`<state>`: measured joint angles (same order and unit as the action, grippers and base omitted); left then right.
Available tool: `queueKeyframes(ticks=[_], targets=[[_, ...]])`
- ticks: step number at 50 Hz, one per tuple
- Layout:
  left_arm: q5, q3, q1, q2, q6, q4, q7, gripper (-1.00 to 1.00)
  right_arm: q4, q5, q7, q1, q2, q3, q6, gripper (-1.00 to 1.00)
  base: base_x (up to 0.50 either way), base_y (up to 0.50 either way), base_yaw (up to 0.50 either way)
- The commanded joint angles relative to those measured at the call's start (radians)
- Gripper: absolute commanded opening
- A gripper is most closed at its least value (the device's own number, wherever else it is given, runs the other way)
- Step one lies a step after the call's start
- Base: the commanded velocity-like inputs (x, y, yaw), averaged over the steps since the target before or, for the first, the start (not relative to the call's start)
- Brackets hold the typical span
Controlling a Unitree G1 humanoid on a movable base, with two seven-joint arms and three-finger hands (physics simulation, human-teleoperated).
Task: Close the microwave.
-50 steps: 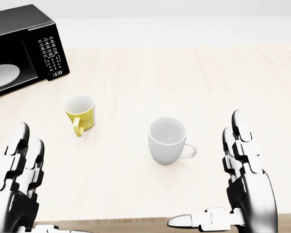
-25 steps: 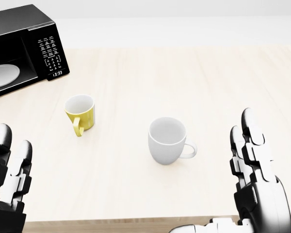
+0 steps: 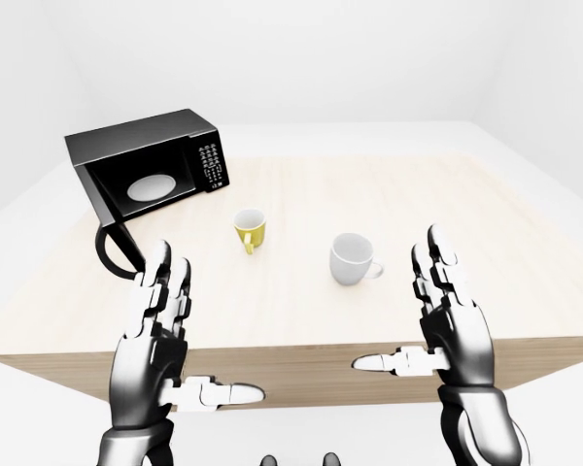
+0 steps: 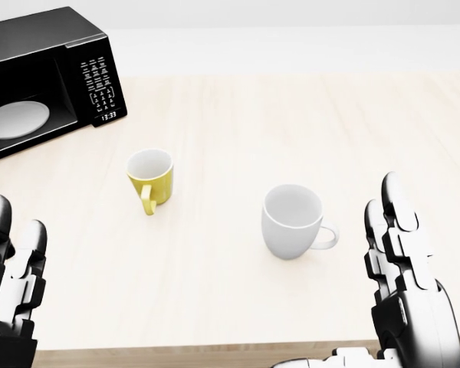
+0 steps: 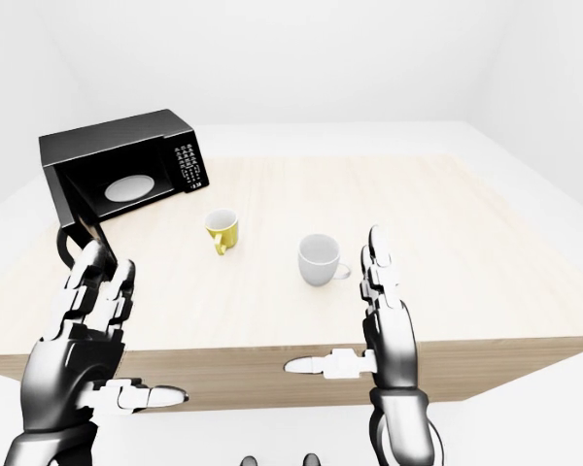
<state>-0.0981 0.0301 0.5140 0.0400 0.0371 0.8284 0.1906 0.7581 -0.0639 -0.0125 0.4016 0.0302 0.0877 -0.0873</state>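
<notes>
Microwave: the microwave [image 3: 151, 167] sat at the bench's [image 3: 301, 291] far left corner, cavity showing, its door [image 3: 114, 225] swung out at the left, toward me.
Bearing: it lay at about eleven o'clock from my left hand [image 3: 160, 335]; the door's long edge ran toward me.
Nearer hand: my left; my right hand [image 3: 447, 320] was well apart, beyond the white mug [image 3: 353, 259] and yellow mug [image 3: 250, 229].
Hands: both spread, fingers up, holding nothing.
Change: the head view had shifted, so everything sat further right; my camera moved, not the things.

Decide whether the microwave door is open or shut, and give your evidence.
Open. The microwave shows its bare inside with the white plate, and its door hangs swung out at the left.
</notes>
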Motion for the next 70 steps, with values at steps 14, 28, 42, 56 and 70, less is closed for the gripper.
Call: queueKeyframes(ticks=[14,28,42,56,70], targets=[[0.002,0.002,0.005,-0.005,-0.002,0.005,0.000,1.00,0.002,-0.008,-0.001,0.006,-0.004,0.007,0.000,1.00,0.00,0.50,0.00],[-0.001,0.005,0.008,-0.003,-0.002,0.006,0.003,1.00,-0.001,-0.012,0.003,0.009,-0.002,0.014,0.000,1.00,0.00,0.50,0.00],[0.000,0.014,0.004,-0.001,0.005,0.002,0.007,1.00,-0.018,-0.019,0.007,0.000,0.000,0.018,0.000,1.00,0.00,0.50,0.00],[0.003,0.013,-0.001,0.002,0.007,0.000,0.007,1.00,-0.018,-0.018,0.007,-0.002,0.001,0.018,0.000,1.00,0.00,0.50,0.00],[0.008,0.011,-0.004,0.000,0.011,0.000,0.005,1.00,-0.020,-0.020,0.009,-0.003,0.001,0.020,0.000,1.00,0.00,0.50,0.00]])
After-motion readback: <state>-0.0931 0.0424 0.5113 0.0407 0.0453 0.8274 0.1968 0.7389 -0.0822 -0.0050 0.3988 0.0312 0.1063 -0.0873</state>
